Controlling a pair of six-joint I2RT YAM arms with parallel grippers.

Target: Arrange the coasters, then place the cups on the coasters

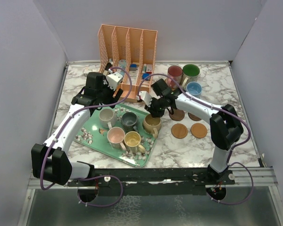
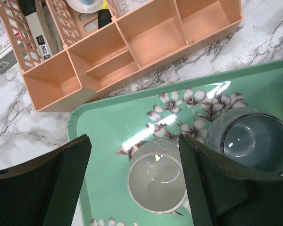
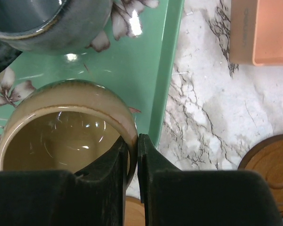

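My right gripper is shut on the back rim of the tan cup, one finger inside the cup and one outside. That cup stands at the right edge of the green floral tray. From above, the right gripper sits over the tan cup. My left gripper hangs open above the cream cup, touching nothing. The grey-blue cup, a pink cup and a yellow cup also stand on the tray. Two light coasters and two dark coasters lie to its right.
A peach desk organizer with pens and tape stands at the back, close behind both wrists. Maroon, green and blue cups stand at the back right. Grey walls enclose the marble table.
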